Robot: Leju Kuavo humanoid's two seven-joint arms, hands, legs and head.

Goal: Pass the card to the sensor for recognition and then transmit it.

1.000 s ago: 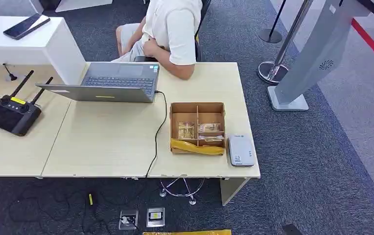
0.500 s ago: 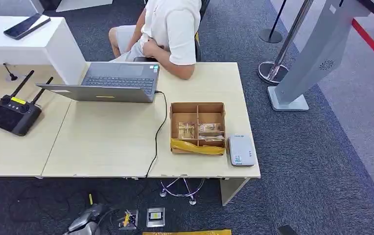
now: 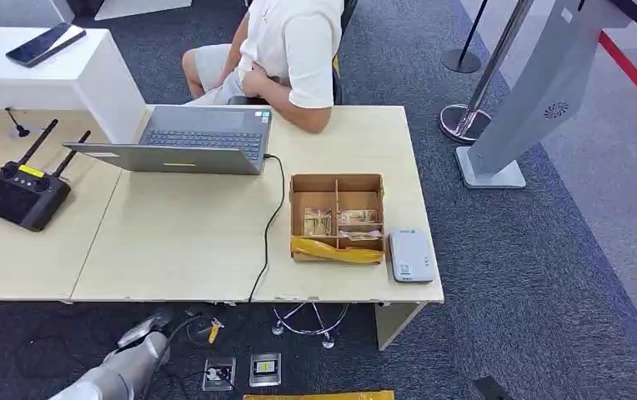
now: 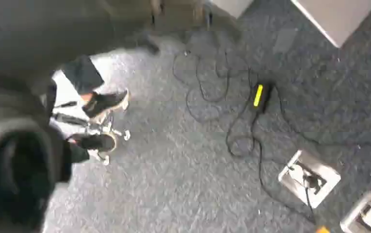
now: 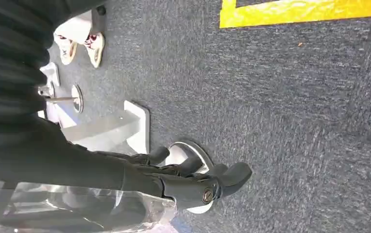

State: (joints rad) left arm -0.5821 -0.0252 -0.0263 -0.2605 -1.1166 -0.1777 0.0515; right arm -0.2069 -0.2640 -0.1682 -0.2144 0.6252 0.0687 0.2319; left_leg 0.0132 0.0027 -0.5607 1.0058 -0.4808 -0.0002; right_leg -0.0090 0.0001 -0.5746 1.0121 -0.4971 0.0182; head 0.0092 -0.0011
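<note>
Head view: cards (image 3: 338, 222) flat in cardboard box (image 3: 336, 182), beside white sensor (image 3: 411, 255)

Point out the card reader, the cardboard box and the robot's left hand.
card reader (image 3: 410, 256), head view, middle of its white top.
cardboard box (image 3: 293, 208), head view, its left wall.
left hand (image 3: 137, 332), head view, middle of the hand below the table edge.

desk (image 3: 190, 242): pale wood grain
divided box (image 3: 336, 185): brown cardboard, yellow strip on front edge
card reader (image 3: 411, 255): light grey
laptop (image 3: 190, 142): grey
remote controller (image 3: 20, 193): black, yellow label
carpet (image 3: 515, 275): dark blue-grey
person's shirt (image 3: 298, 42): white
</note>
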